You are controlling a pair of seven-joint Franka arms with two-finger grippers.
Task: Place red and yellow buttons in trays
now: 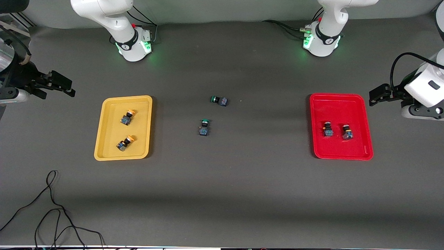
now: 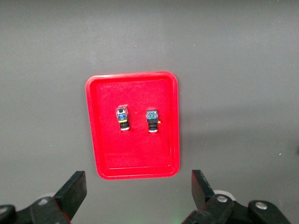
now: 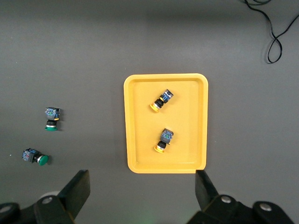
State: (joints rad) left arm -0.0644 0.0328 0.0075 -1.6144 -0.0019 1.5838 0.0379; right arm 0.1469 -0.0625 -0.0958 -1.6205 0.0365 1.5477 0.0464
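Observation:
The yellow tray (image 1: 110,139) lies toward the right arm's end of the table and holds two orange-yellow buttons (image 1: 127,117) (image 1: 125,142). The red tray (image 1: 334,107) lies toward the left arm's end and holds two red buttons (image 1: 328,128) (image 1: 347,132). My right gripper (image 1: 69,88) is open and empty, up in the air beside the yellow tray (image 3: 140,126). My left gripper (image 1: 373,97) is open and empty, up in the air beside the red tray (image 2: 103,140). The wrist views show the yellow buttons (image 3: 162,100) (image 3: 164,140) and the red buttons (image 2: 122,117) (image 2: 152,120) lying on their sides.
Two green-capped buttons (image 1: 219,100) (image 1: 204,127) lie on the dark table between the trays; they also show in the right wrist view (image 3: 51,118) (image 3: 34,157). A black cable (image 1: 52,208) trails near the table's front edge at the right arm's end.

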